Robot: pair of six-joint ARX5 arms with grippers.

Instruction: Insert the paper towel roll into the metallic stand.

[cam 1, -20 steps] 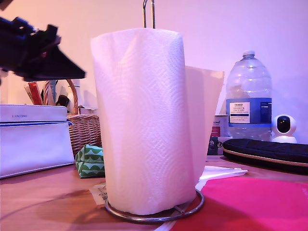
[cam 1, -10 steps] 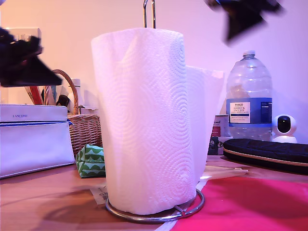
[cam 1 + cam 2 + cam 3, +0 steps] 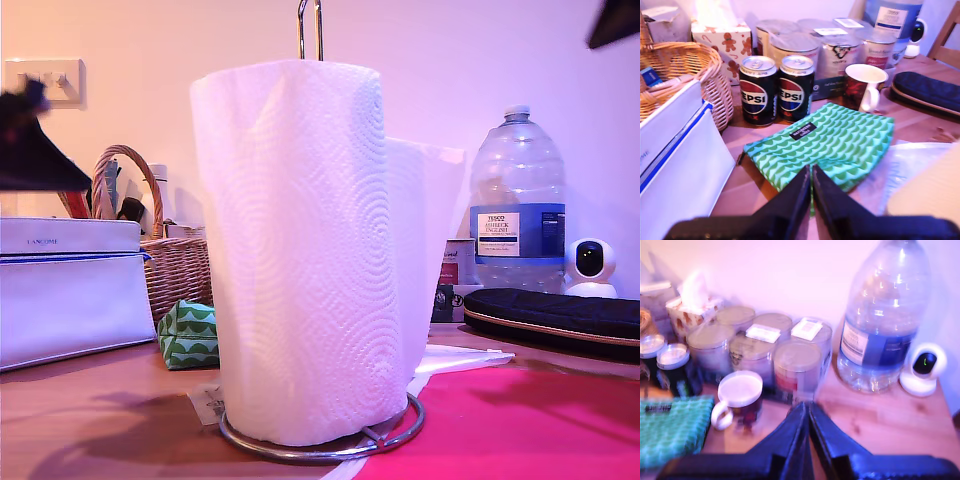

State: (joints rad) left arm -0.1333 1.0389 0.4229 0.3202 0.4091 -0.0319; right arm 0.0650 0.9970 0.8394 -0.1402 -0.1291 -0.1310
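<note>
The paper towel roll (image 3: pixel 300 250) already sits upright on the metallic stand (image 3: pixel 322 440), well clear of my first pincer (image 3: pixel 811 187) and second pincer (image 3: pixel 806 427), both closed and empty. The task looks finished; only retreat remains.

paper towel roll (image 3: pixel 300 250) upright, on metallic stand (image 3: pixel 320 440)

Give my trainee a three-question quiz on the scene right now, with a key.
1. True or false: the white embossed paper towel roll stands on the chrome wire stand.
2. In the first wrist view, how many Pepsi cans stand behind the green wave-patterned pouch?
3. My second pincer is: A open, B shut, C shut on the mug.

Key: 1 true; 2 two; 3 B.
</note>
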